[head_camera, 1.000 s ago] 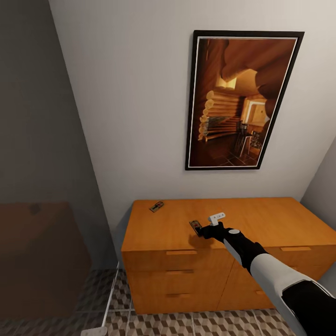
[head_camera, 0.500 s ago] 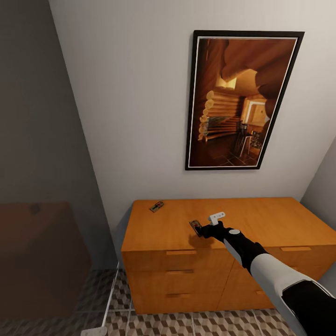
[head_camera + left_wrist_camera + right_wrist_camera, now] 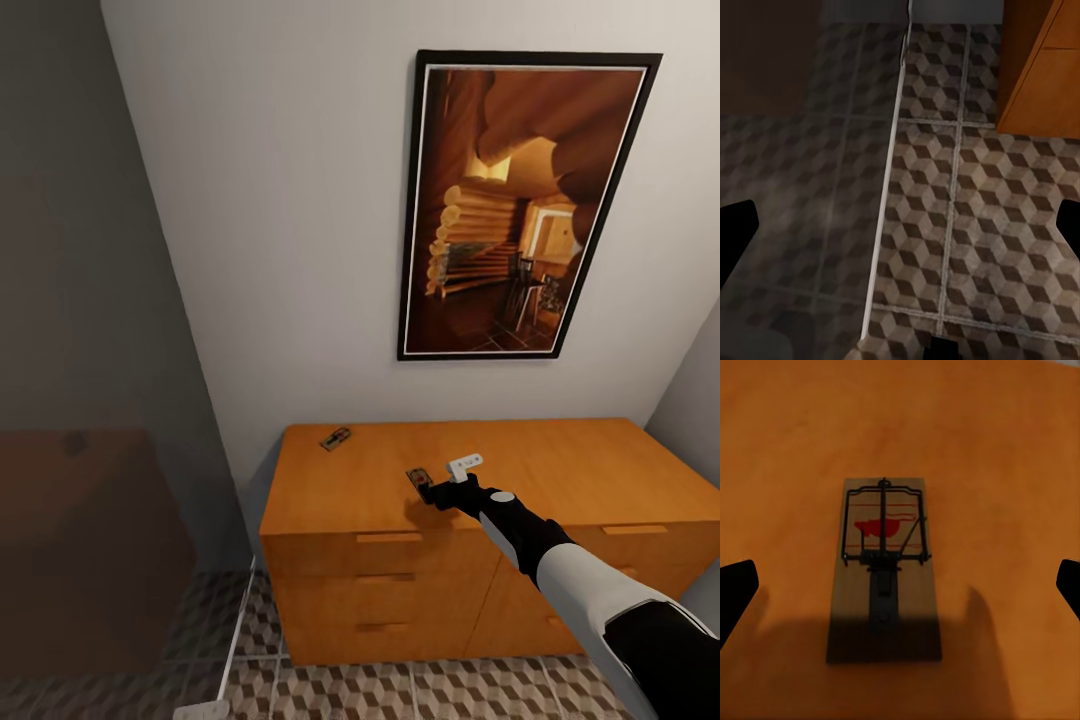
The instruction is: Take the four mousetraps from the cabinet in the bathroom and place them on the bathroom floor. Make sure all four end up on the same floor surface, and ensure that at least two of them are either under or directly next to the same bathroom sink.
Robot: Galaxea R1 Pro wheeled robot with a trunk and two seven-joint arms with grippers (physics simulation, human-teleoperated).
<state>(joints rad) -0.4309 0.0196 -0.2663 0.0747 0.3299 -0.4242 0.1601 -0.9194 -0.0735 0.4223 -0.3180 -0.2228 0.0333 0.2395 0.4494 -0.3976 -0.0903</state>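
The step in hand is picking a mousetrap off the cabinet point(image 3: 560, 470) top. The right gripper point(image 3: 432, 490) hovers just over the nearer mousetrap point(image 3: 885, 566), jaws spread wide on either side, nothing held. A second mousetrap point(image 3: 335, 439) lies near the back left corner. The left gripper point(image 3: 900, 240) hangs open above the bathroom floor point(image 3: 967, 210). Next, I judge, the right arm must lower and close across the board's narrow width.
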